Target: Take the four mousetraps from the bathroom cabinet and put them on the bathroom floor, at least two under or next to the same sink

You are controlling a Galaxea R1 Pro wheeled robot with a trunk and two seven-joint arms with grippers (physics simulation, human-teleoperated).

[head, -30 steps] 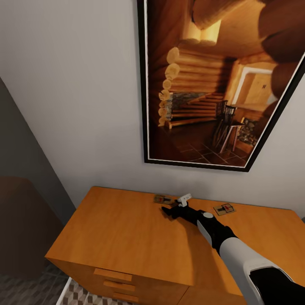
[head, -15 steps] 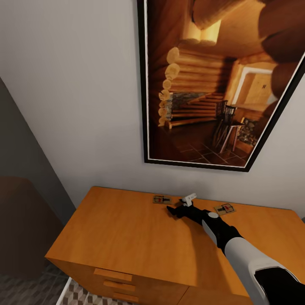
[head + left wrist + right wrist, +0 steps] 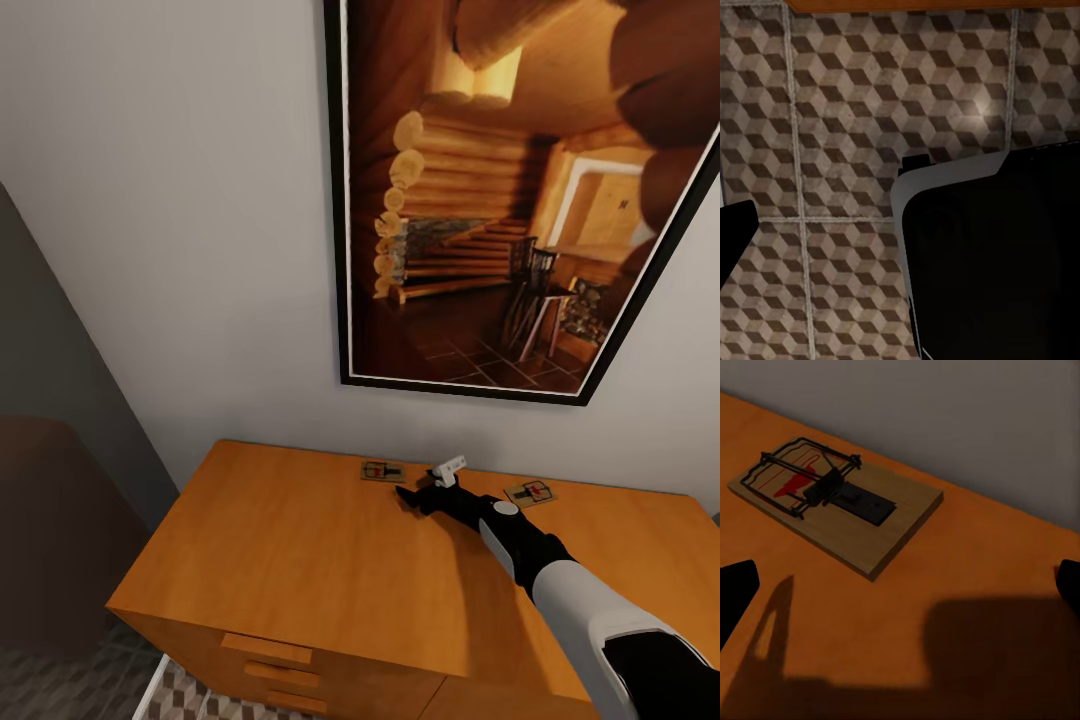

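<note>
While the head view looks down on it, the grey wall (image 3: 180, 250) takes up the upper half of the frame; a black-framed picture (image 3: 500, 200) of a log-cabin interior hangs on it at upper right. Below the wall, the cabinet (image 3: 300, 560) spans the lower half of the frame, its flat orange-brown top bare toward the left; slim bar handles (image 3: 267, 648) show on its drawer fronts at the lower edge. A strip of the bathroom floor (image 3: 180, 695) with its cube pattern appears at lower left of the head view; the same tiles (image 3: 847, 112) cover most of the left wrist view, with a black-and-white robot part at lower right of that frame.

The right arm (image 3: 580, 610) reaches from the lower right corner up over the cabinet top; the right gripper (image 3: 412, 497) sits low over the wood near its back edge, fingers spread apart and clamped on nothing; in the right wrist view the two dark fingertips (image 3: 735, 592) stand at opposite edges of the frame.

One mousetrap (image 3: 382, 470) lies flat just beyond the gripper, apart from it, close to the wall; the right wrist view shows it (image 3: 836, 506) in the upper left. A second mousetrap (image 3: 530, 493) lies flat to the right of the wrist.

State of the left gripper: cannot tell.
</note>
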